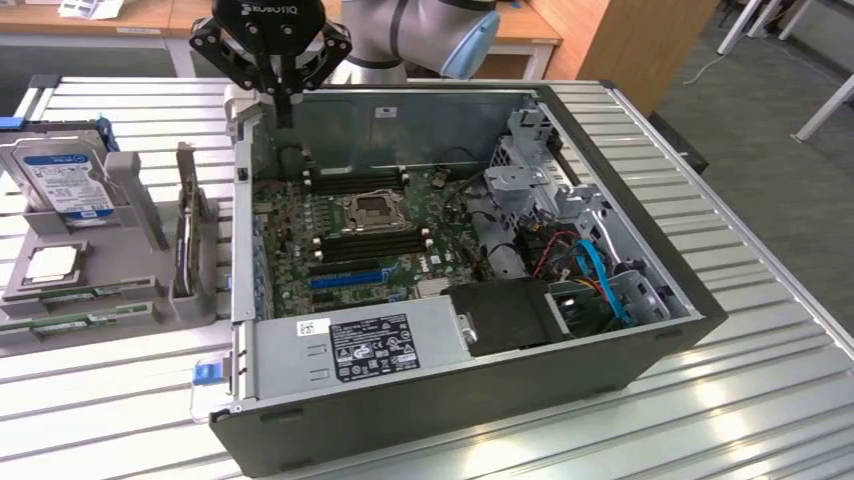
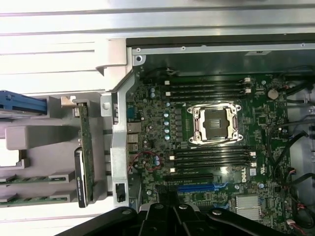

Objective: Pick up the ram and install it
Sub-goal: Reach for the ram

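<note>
Black robot gripper [image 1: 286,100], fingers pressed together and empty, is held above the far wall of the open dark computer case [image 1: 467,425], while the thin green ram stick [image 1: 80,293] is kept slotted in a grey plastic tray [image 1: 118,255] on the exterior view's left, ready for pickup

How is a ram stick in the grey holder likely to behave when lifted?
The ram stick looks thin and narrow, so probably light and fairly stiff, yet fragile if bent. It sits in a slot of the grey holder, so it may bind if pulled at a tilt.
</note>
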